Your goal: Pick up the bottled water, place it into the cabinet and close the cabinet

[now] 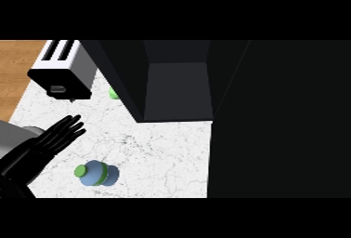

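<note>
At lower left of the frame, the left hand rests released, fingers straight. The bottled water stands just below-right of it, ungrasped. Approach from above-left, curl fingers round the body, then lift toward the open cabinet, upper centre.

A single head view looked steeply down on the white marble counter, close above it. A dark cabinet filled the frame's upper middle and right, a toaster sat upper left, and wood floor edged the far left.
</note>
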Motion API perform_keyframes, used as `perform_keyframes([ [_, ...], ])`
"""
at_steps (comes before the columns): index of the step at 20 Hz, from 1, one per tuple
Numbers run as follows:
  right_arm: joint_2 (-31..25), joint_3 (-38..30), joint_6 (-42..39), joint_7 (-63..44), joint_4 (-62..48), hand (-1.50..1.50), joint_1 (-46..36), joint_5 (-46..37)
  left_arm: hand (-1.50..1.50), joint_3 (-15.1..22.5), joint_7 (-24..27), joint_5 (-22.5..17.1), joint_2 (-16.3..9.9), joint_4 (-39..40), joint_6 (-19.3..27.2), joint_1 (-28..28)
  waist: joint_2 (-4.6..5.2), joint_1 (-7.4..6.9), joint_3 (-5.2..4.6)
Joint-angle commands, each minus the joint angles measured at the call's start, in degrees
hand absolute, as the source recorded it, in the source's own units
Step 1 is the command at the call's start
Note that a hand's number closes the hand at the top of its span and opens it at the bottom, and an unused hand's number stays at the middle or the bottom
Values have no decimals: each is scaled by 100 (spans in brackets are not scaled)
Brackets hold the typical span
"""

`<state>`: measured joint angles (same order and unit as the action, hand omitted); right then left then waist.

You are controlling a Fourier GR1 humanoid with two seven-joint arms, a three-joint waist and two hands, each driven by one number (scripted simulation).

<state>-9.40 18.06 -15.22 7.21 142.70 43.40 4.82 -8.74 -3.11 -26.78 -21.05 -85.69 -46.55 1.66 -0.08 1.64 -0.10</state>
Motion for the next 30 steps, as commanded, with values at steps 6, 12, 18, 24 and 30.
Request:
perform_keyframes([
  [6,-226,199,-88,38,1164,-150,908,57,-150,321,1309,1777,650,1743,97,-492,5,14,-5],
  [12,-265,111,-90,395,825,-150,875,-3,-150,533,2670,2610,638,3296,-138,-989,43,30,-15],
  [18,-415,271,-199,806,858,-150,1289,-167,-150,782,3440,3032,799,4171,170,-1455,25,79,-13],
  [24,-484,294,-167,945,726,-150,1307,-247,150,928,4388,3165,713,4961,115,-1415,31,48,-16],
  [30,-579,358,-128,1090,867,-150,1594,-255,150,1474,5420,3851,646,5078,899,-1393,21,87,-23],
])
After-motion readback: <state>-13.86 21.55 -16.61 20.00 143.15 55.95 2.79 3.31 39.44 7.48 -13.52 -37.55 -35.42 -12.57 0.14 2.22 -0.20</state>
